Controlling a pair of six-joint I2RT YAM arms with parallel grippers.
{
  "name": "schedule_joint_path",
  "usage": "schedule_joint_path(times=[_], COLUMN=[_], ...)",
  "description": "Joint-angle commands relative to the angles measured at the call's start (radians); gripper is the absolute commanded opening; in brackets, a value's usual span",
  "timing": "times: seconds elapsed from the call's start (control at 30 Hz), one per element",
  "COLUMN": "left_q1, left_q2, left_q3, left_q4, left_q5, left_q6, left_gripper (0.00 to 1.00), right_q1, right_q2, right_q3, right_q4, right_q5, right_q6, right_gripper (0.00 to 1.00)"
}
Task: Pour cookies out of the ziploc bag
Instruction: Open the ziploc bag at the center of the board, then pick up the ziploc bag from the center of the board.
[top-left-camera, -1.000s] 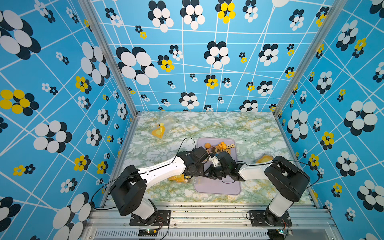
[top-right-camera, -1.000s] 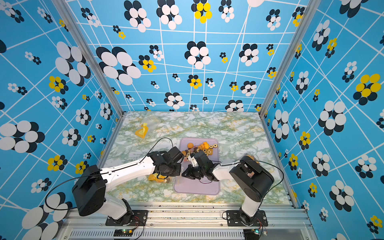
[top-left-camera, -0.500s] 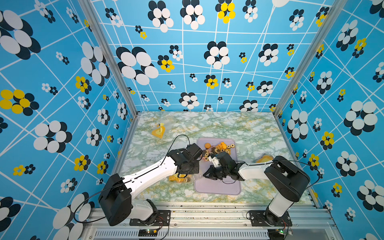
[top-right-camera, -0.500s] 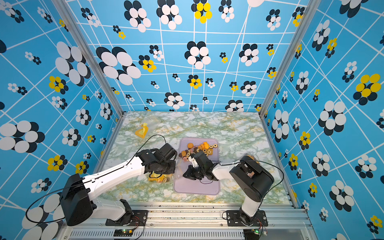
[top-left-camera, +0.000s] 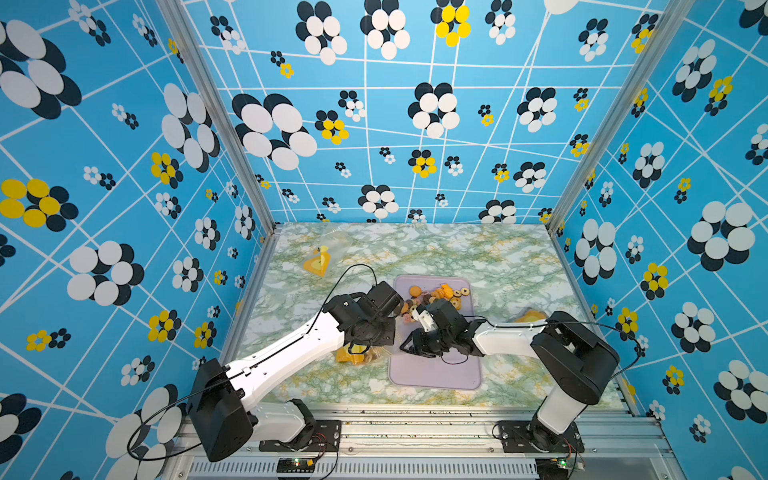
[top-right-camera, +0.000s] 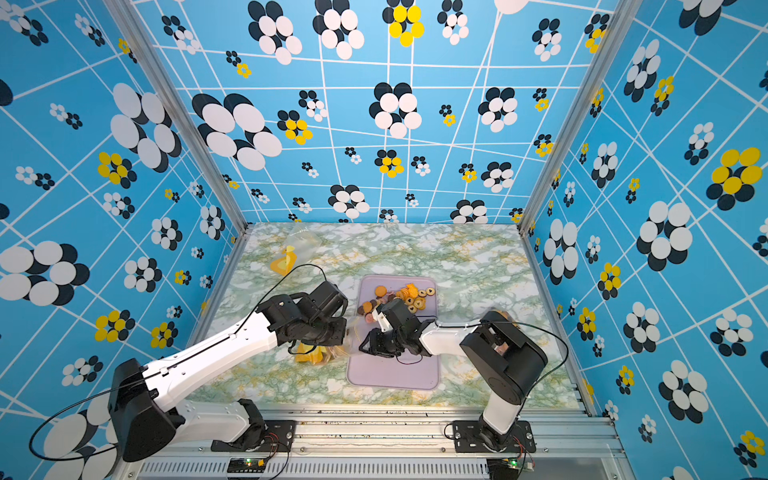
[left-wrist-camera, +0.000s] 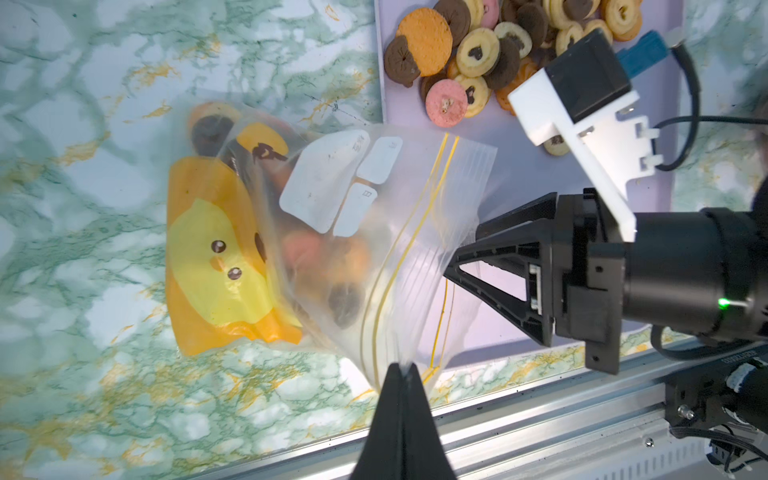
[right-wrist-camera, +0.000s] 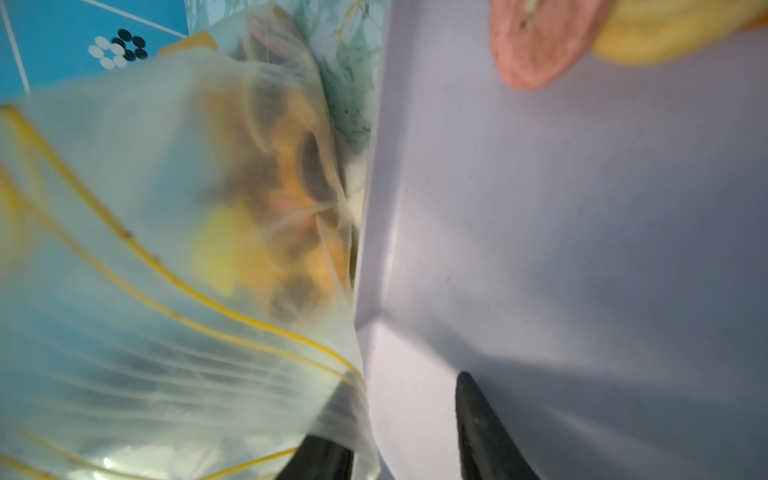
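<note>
Jaws: my left gripper (left-wrist-camera: 401, 370) pinches the bag (left-wrist-camera: 374, 232) by its zip edge, right gripper (left-wrist-camera: 461, 251) stands parted at its mouth | bag mostly on table (left-wrist-camera: 83, 124), mouth over tray (left-wrist-camera: 498, 299) | cookies (left-wrist-camera: 469, 54) piled on tray, I see more inside bag

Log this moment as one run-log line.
left claw: shut on ziploc bag edge | right claw: open at bag mouth | cookies: pile on tray, more in bag

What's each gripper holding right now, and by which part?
The left gripper pinches the ziploc bag at a corner of its zip edge. The right gripper stands open at the bag's mouth, holding nothing.
</note>
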Motion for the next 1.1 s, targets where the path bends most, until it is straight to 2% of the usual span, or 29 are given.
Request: schedule_joint_path(times=[0.0, 0.17, 0.27, 0.43, 0.53, 0.63, 0.77, 1.07], left_q1=[0.017, 0.052, 0.066, 0.07, 0.071, 0.073, 0.087, 0.165], left_q2=[-0.036, -0.068, -0.064, -0.046, -0.047, -0.049, -0.046, -0.047], left_q3=[0.026, 0.02, 0.024, 0.039, 0.034, 0.033, 0.037, 0.025], left_q4=[-0.073, -0.086, -0.081, -0.086, -0.084, -0.08, -0.069, -0.02], left_q5=[-0.021, -0.019, -0.007, 0.011, 0.018, 0.021, 0.047, 0.163], left_q6=[0.021, 0.035, 0.05, 0.069, 0.069, 0.065, 0.064, 0.071], left_gripper=[0.0, 0.0, 0.0, 0.0, 0.0, 0.0, 0.0, 0.0], right_q1=[0.005, 0.005, 0.004, 0.005, 0.005, 0.005, 0.01, 0.06], right_q2=[-0.024, -0.051, -0.115, -0.346, -0.409, -0.376, -0.288, -0.152], right_q3=[0.02, 0.011, 0.005, 0.016, 0.017, 0.056, 0.113, 0.175], right_q4=[-0.126, -0.123, -0.113, -0.23, -0.248, -0.243, -0.191, -0.116], right_q5=[0.067, 0.058, 0.032, 0.028, 0.038, 0.01, -0.033, -0.049], right_q6=[-0.057, -0.063, -0.097, -0.201, -0.263, -0.312, -0.322, -0.348], right_gripper=[0.4, 0.42, 0.49, 0.66, 0.72, 0.74, 0.7, 0.68])
